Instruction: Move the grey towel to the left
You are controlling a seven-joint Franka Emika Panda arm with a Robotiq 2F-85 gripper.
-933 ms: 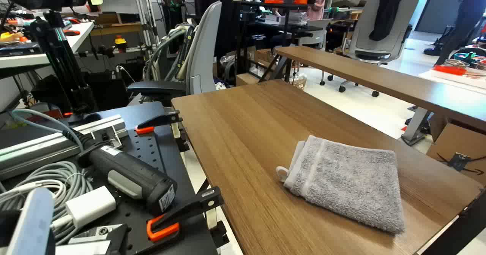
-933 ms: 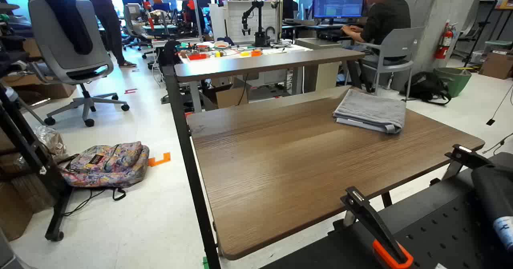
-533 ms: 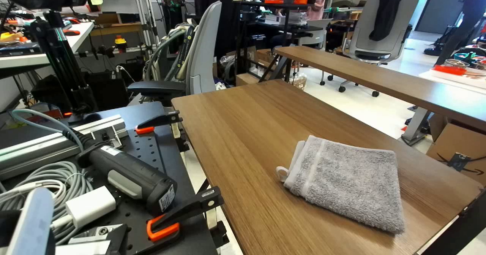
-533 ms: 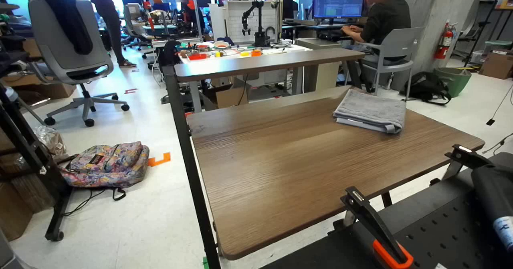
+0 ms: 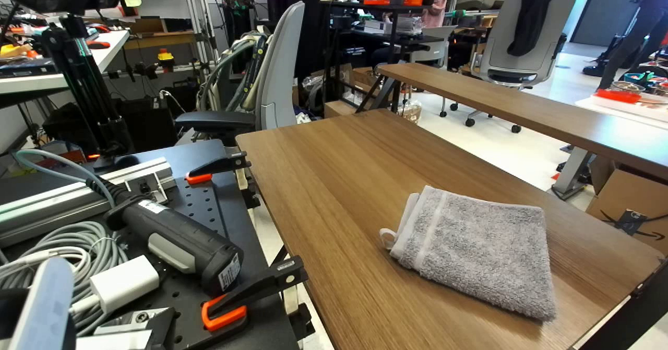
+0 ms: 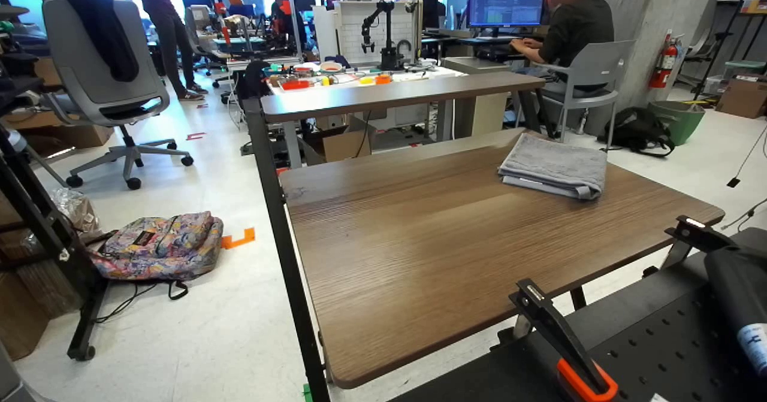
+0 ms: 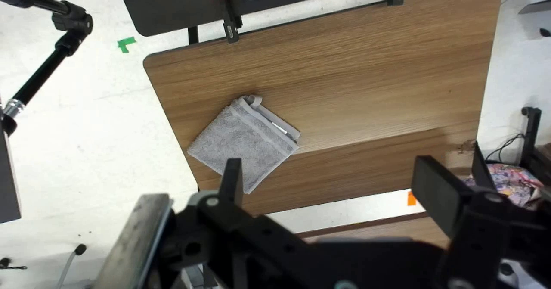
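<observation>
The grey towel (image 5: 477, 251) lies folded on the brown wooden table (image 5: 334, 183), with its hem band and small loop showing. It also lies on the table in an exterior view (image 6: 554, 165) and in the wrist view (image 7: 249, 140). My gripper (image 7: 329, 159) shows only in the wrist view, with its two black fingers wide apart and nothing between them. The gripper is high above the table and apart from the towel. The left finger in that view covers a small part of the towel's lower edge. The arm is out of sight in both exterior views.
A black perforated board (image 5: 198, 219) adjoins the table's edge, with orange-tipped clamps (image 5: 224, 316), a black cylindrical tool (image 5: 177, 240) and coiled cable (image 5: 91, 245) on it. A narrow raised wooden shelf (image 6: 401, 95) runs along another side. A dark post (image 6: 287, 240) stands at one end.
The towel has not moved. Only a person standing in the background has shifted. The arm does not show in the earlier frames.
</observation>
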